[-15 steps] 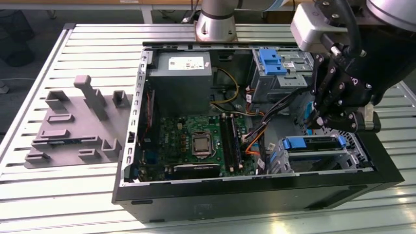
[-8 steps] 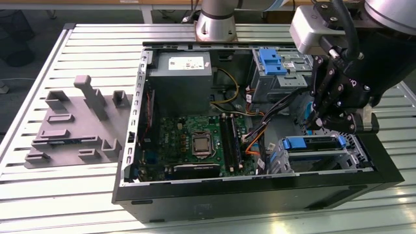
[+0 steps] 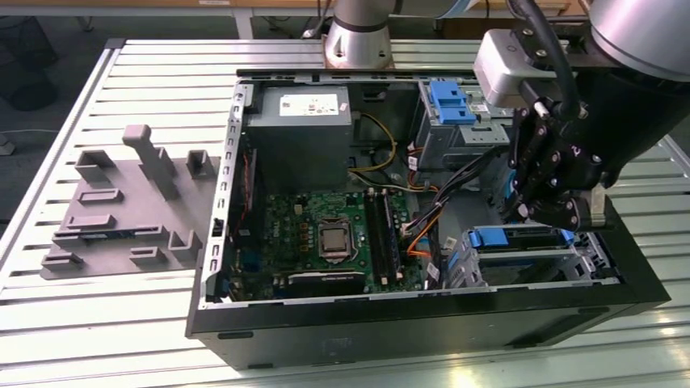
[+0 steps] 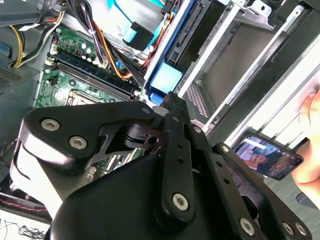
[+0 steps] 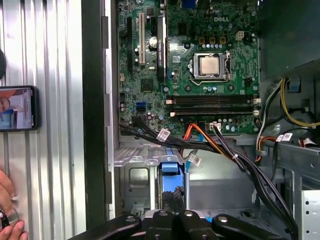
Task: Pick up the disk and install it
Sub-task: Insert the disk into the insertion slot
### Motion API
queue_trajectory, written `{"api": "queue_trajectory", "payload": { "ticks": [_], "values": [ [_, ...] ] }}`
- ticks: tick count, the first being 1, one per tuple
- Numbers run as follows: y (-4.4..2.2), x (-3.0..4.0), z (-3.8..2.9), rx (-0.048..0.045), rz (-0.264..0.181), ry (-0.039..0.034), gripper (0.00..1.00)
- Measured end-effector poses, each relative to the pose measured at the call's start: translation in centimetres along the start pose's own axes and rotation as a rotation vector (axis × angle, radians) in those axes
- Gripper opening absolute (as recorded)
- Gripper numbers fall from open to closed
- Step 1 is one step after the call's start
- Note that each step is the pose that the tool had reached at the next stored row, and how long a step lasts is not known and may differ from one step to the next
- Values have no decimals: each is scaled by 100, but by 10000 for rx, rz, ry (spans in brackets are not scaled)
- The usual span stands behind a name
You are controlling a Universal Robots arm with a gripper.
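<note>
Installation stage, by the look of things, pick-up apparently done. Disk (image 3: 515, 238) down in the metal drive cage (image 3: 539, 265) at about four o'clock inside the open computer case (image 3: 431, 333) in the exterior view, blue frame uppermost. Claw (image 3: 552, 217) right above that frame, at its two o'clock edge, tips touching it or just short of it. Looks drawn nearly shut in both wrist views, fingers (image 4: 175, 140) side by side with barely a gap; impossible to tell whether pinching the frame's end or merely pressing on it, nor how far seated. Bundle of wires (image 3: 458, 190) close by at the cage's eleven o'clock, motherboard (image 3: 323, 234) at its nine o'clock. Other blue bracket (image 3: 448, 101) well apart at one o'clock of the case; grey block with posts (image 3: 119, 210) outside the case at nine o'clock, on the slatted table (image 3: 108, 339). Phone (image 5: 17, 107) and a person's hand (image 5: 5, 190) on the table beside the case in the first wrist view. Finishing the seating probably calls for a straight, even push along the cage rails, frame kept square and wires kept clear of the slot.
</note>
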State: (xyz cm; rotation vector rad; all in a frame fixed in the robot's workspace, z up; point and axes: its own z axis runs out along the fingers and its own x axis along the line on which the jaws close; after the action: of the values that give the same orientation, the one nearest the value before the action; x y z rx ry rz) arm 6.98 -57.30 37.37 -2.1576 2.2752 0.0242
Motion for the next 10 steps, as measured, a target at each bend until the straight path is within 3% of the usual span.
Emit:
{"api": "queue_trajectory", "payload": {
  "ticks": [10],
  "values": [
    [0,0,9,4,0,0,11]
  ]
}}
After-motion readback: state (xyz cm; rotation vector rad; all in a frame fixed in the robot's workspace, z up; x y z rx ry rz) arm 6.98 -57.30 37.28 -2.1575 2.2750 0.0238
